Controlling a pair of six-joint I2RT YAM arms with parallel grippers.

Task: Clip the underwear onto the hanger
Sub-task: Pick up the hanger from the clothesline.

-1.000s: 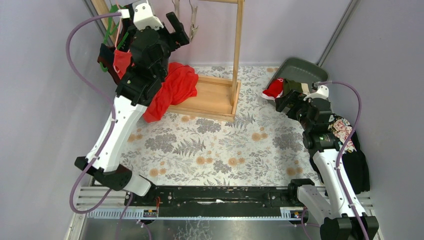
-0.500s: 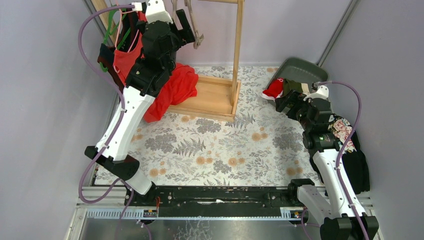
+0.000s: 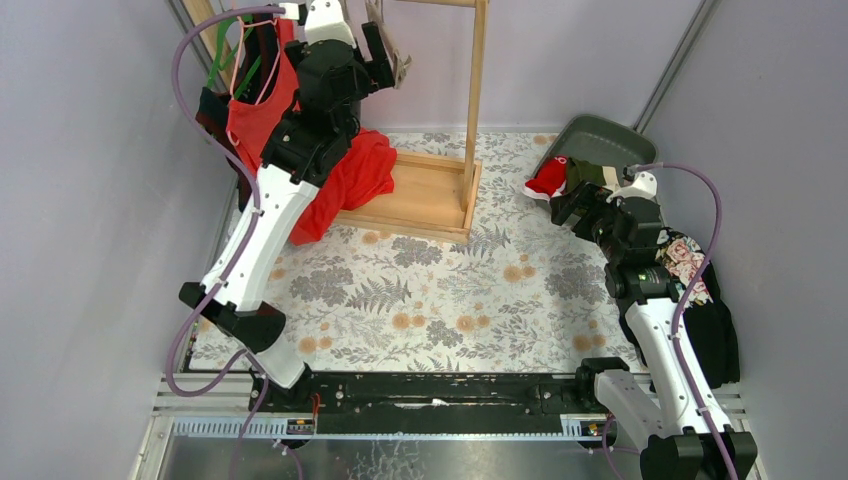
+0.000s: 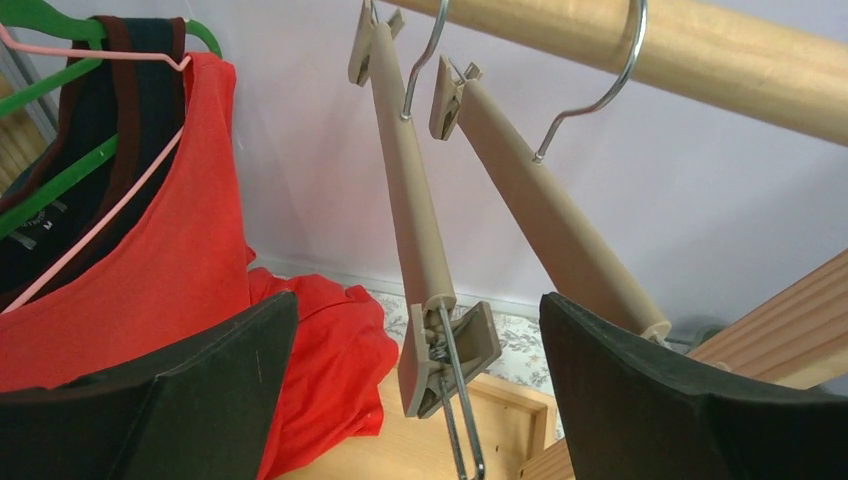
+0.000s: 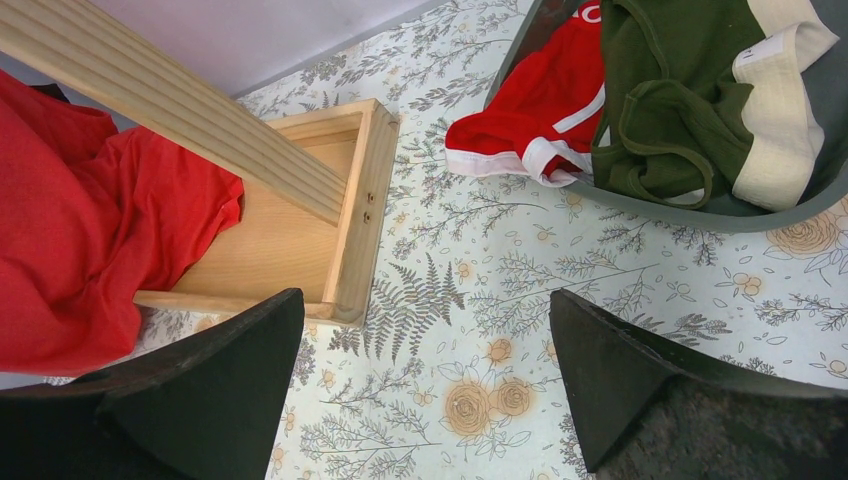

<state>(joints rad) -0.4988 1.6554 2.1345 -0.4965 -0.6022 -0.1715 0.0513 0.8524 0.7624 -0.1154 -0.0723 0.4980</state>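
The left pincer (image 4: 417, 300) is raised at the far left of the scene with its jaws well apart and nothing in them. Between them hangs the lower clip (image 4: 445, 355) of the nearer tan hanger (image 4: 410, 200); whether either finger touches it I cannot tell. A second tan hanger (image 4: 550, 210) hangs just beside it on the same wooden rail (image 4: 700, 45). Both are bare, with no cloth in any clip that shows. To the left of them a red tank top (image 4: 150, 270) hangs on a pink hanger (image 4: 100, 230). The right pincer (image 5: 425, 300) is also spread wide and empty. It hovers over the flowered surface (image 5: 560, 330) at the right, near the grey tray (image 5: 800, 200) but short of it. The red briefs (image 5: 530, 110) spill over the tray's left rim. The olive briefs (image 5: 680, 110), with their cream waistband, lie inside, touching them. The black floral cloth (image 3: 690, 265) lies at the right edge, near that arm. By my reading the task is barely begun: neither brief has been lifted and nothing is clipped. Left to do are picking up a brief, carrying it across to the rail, opening a clip and seating the waistband in it, then likely the same for the other.
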